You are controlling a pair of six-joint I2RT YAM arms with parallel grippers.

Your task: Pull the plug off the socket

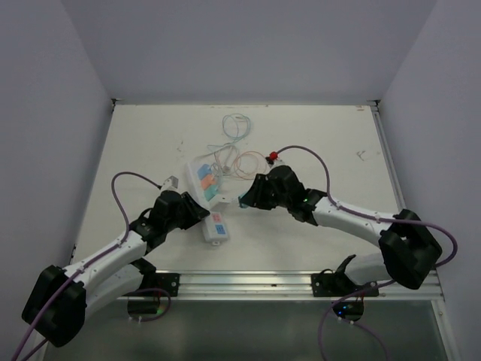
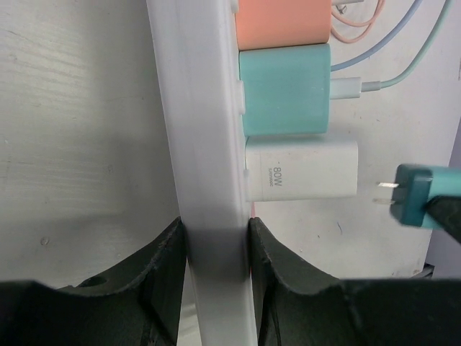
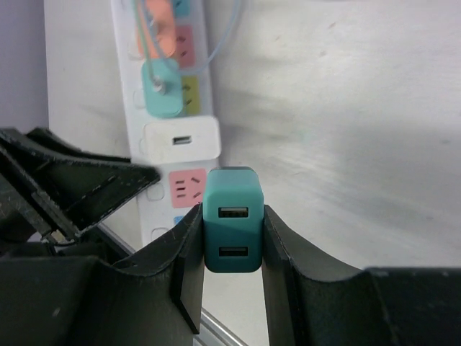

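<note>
Your top view looks steeply down from above and behind, far enough back to take in the whole table (image 1: 323, 135). Your left wrist view sits very close, looking along the socket (image 2: 205, 130) at centre-left of the frame. Your right wrist view faces over the teal plug (image 3: 230, 231) at lower centre. Both wrist views share socket and plug.

Left wrist: socket (image 2: 205, 130) runs off top and bottom edges, orange charger (image 2: 282, 21) is cropped at top, teal plug (image 2: 412, 204) is cropped at right. Top view: left end effector (image 1: 198, 211) covers socket's middle; outlet labels too small to read.
</note>
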